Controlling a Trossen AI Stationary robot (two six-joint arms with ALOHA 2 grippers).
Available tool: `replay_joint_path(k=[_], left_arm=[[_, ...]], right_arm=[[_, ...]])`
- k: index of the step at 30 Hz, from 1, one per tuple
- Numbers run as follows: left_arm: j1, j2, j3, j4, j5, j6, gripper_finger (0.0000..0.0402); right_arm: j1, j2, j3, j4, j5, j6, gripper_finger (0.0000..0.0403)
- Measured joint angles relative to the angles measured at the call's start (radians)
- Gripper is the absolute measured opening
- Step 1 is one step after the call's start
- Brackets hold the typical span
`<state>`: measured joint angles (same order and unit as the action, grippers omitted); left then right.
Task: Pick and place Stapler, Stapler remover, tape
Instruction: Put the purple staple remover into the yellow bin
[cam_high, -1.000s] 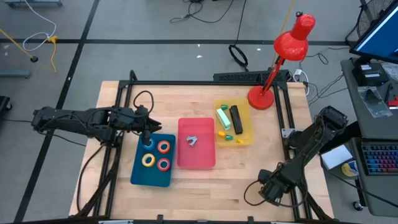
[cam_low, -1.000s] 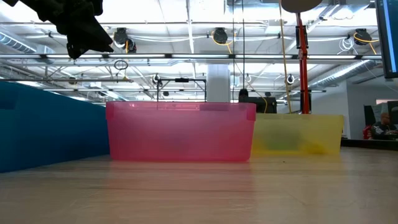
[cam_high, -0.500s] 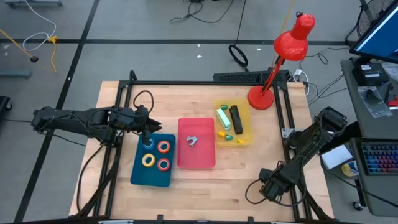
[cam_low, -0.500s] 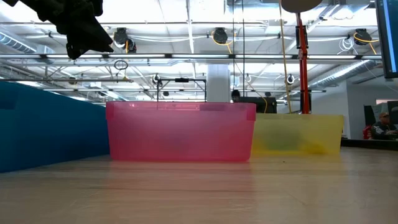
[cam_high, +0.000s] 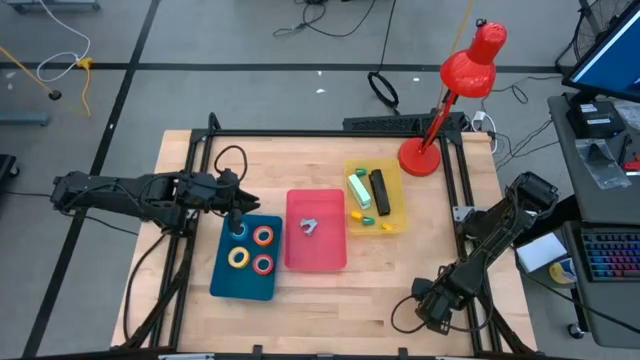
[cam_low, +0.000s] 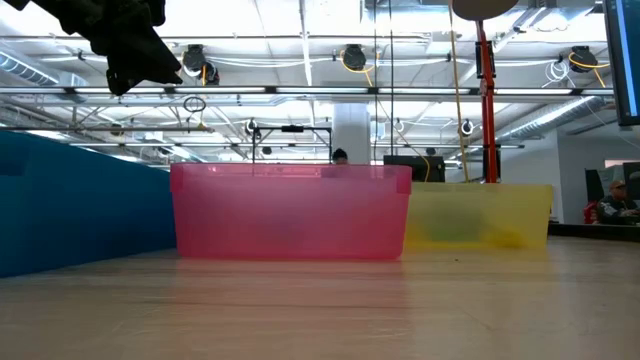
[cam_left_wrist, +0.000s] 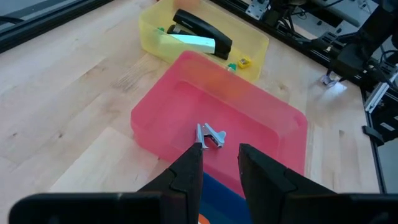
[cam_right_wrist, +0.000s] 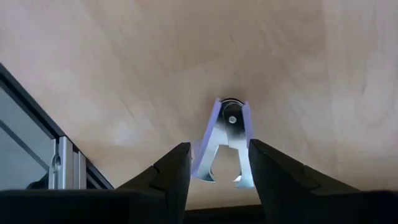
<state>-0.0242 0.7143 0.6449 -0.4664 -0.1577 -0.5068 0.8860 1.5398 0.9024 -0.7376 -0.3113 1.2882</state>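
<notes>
Your right claw straddles a purple staple remover low over the counter near its front right corner. Your left claw, fingers slightly parted and empty, hovers above the blue tray holding tape rolls.

Pale matt wood table, translucent glossy plastic pink tray, shiny metal staple remover

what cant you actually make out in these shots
- Blue tape: high view, mostly covered by the left gripper above the blue tray.
- Tray contents: low view, hidden by the tray walls.
- Small bits in the yellow tray: high view, too small to identify.
- Staple remover between the right gripper fingers: right wrist view, contact unclear.
</notes>
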Motion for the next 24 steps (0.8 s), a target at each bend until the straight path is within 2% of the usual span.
replay_joint_path(k=[24], left_arm=[[0.0,0.0,0.0,0.0,0.0,0.009,0.0104]], right_arm=[[0.0,0.0,0.0,0.015,0.027,-0.025,0.0155]])
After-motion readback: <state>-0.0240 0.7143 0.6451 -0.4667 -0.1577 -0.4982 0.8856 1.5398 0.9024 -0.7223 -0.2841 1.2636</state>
